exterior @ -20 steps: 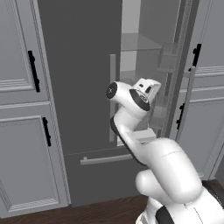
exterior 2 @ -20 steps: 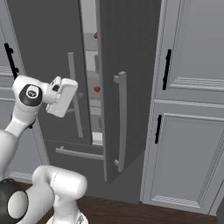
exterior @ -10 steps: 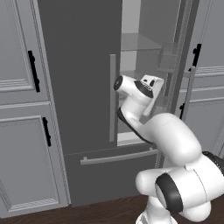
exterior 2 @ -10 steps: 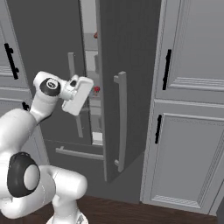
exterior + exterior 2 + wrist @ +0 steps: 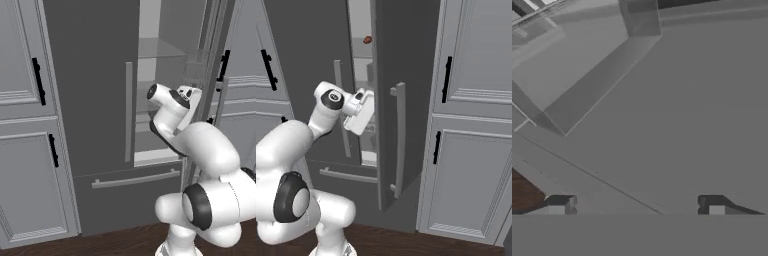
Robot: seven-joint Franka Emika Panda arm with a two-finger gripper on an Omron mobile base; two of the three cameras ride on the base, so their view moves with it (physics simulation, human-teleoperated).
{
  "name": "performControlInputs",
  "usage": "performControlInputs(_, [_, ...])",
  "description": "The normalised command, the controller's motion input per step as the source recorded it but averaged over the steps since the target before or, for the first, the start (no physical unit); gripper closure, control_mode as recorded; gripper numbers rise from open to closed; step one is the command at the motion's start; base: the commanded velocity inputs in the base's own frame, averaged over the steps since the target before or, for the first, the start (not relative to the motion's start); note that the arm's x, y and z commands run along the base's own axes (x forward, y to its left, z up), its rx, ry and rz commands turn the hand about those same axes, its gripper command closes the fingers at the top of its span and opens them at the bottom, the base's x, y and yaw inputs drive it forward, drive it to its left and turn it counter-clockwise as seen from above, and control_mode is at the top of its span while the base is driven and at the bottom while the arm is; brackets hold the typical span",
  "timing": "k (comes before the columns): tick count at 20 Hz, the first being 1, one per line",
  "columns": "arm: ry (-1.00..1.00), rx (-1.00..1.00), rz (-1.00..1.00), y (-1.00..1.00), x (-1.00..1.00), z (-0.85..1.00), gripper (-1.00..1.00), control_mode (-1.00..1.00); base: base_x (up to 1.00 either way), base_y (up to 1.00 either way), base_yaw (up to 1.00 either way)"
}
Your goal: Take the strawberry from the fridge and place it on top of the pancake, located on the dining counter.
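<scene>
Fridge [image 5: 90, 100] right door swung open for shelf access. Claw [image 5: 637, 207] reached into gap, jaws spread wide, nothing held. Small red lump [image 5: 367, 40] seen on upper shelf.

The fridge [image 5: 95, 125] fills the middle of the left base view, cabinets [image 5: 25, 150] left and right of it. In the right base view its right door [image 5: 401, 100] stands ajar at centre. A small lump [image 5: 368, 40] sits on an upper shelf inside, above the gripper [image 5: 362, 112] in the gap.
</scene>
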Motion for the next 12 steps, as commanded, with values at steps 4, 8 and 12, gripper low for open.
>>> performControlInputs(4, [0.01, 0.0, -0.06, -0.71, -0.4, 0.0, -1.0, -1.0, 0.0, 0.0, 0.0])
performControlInputs(8, [0.0, 0.0, -0.06, -0.79, -0.57, 0.0, -1.0, -1.0, 0.0, 0.0, 0.0])
performControlInputs(12, [-0.06, 0.04, -0.02, -0.83, -0.33, 0.0, -1.0, -1.0, 0.0, 0.0, 0.0])
